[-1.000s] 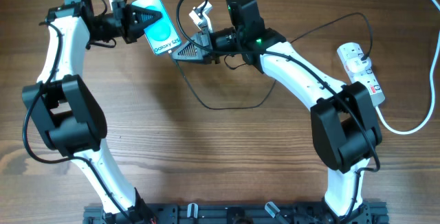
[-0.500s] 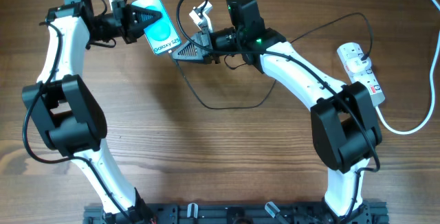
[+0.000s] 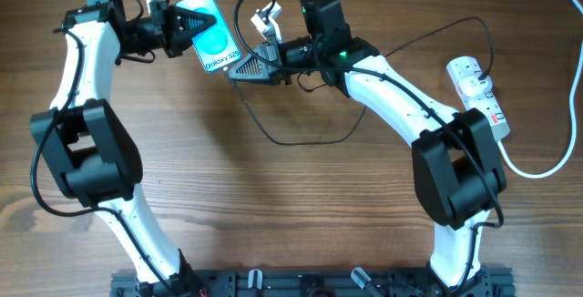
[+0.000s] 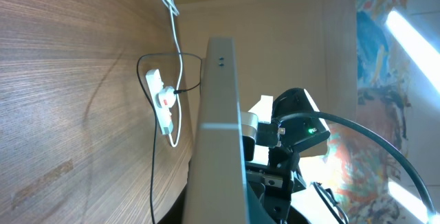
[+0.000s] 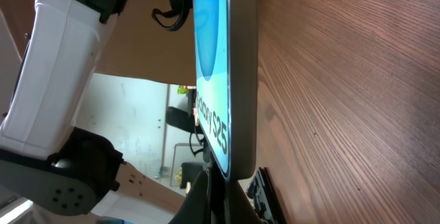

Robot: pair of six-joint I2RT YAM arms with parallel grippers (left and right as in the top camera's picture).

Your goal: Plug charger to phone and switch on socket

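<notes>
My left gripper is shut on the phone and holds it tilted above the table at the back left, "Galaxy S25" end towards the right arm. The left wrist view shows the phone edge-on. My right gripper is shut on the charger's connector tip, right at the phone's lower end; the right wrist view shows the phone just above the fingers. The black charger cable loops across the table to a white plug in the socket at the far right.
The socket's thick white cord curves along the right table edge. The socket and black cable also show in the left wrist view. The wooden table lies below, with the arm bases at the front edge.
</notes>
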